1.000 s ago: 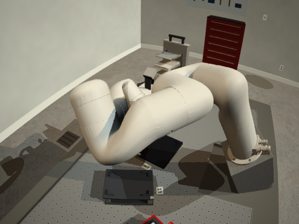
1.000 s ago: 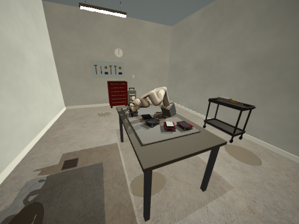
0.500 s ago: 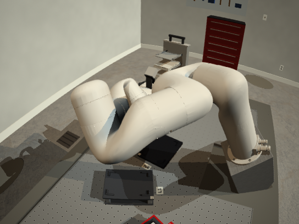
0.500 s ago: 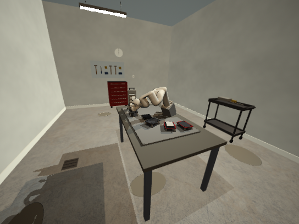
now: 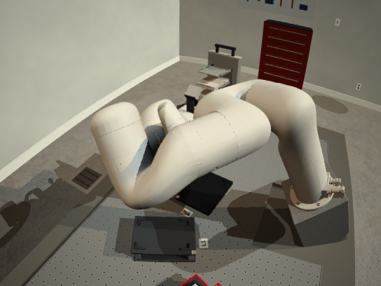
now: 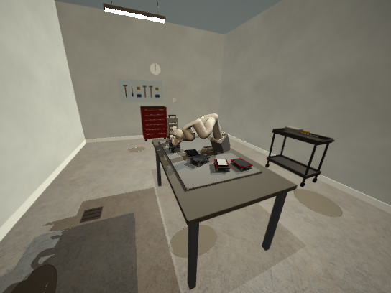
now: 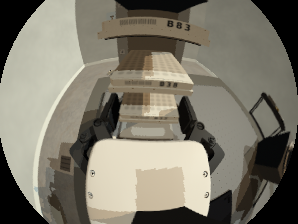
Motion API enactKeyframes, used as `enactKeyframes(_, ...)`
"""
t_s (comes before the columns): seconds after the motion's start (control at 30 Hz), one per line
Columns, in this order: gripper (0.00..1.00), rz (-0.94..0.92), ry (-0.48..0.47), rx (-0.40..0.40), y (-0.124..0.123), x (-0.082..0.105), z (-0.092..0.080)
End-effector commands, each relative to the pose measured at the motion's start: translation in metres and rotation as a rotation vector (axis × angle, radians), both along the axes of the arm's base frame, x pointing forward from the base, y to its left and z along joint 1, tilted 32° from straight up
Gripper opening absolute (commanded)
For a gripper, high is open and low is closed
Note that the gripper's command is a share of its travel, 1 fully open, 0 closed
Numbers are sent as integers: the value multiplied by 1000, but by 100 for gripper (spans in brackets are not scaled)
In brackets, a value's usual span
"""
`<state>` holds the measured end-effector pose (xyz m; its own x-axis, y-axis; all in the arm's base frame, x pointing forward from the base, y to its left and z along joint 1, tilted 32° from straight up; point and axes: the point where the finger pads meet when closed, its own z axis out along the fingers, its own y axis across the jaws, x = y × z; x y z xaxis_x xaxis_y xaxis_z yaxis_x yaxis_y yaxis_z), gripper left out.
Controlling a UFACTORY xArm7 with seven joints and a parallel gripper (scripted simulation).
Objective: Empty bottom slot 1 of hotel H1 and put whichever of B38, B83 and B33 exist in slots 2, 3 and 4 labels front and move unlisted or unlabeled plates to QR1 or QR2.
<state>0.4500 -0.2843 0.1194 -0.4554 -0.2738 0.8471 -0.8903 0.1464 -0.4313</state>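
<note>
In the wrist view the plate hotel H1 [image 7: 152, 43], with a black handle on top, stands straight ahead. A plate on an upper shelf shows the label B83 [image 7: 178, 26] at its front. Below it a tan plate [image 7: 152, 72] sticks out forward; its front label reads B38. A third plate [image 7: 150, 111] lies lower still. My gripper [image 7: 149, 101] is open, with one finger on each side of that lowest plate's front end. In the top view the arm hides most of the gripper in front of the hotel [image 5: 221, 66].
Two dark nests lie on the deck near the arm's base [image 5: 206, 191] [image 5: 162, 236]. Two red-rimmed quarantine nests sit further along the table; one holds a white plate [image 6: 222, 163], the other [image 6: 241, 163] looks empty. A black cart [image 6: 300, 151] stands off to the right.
</note>
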Motion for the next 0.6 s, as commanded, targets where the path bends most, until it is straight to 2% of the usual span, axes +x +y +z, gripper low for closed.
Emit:
enactKeyframes(0.0, 100, -3, -3, -1, -1, -1, 2)
enactKeyframes(0.17, 100, -3, -2, -1, -1, -1, 2)
enactKeyframes(0.2, 0, -3, -3, -1, 0, -1, 2)
enactKeyframes(0.57, 0, -3, -2, -1, 0, -1, 2)
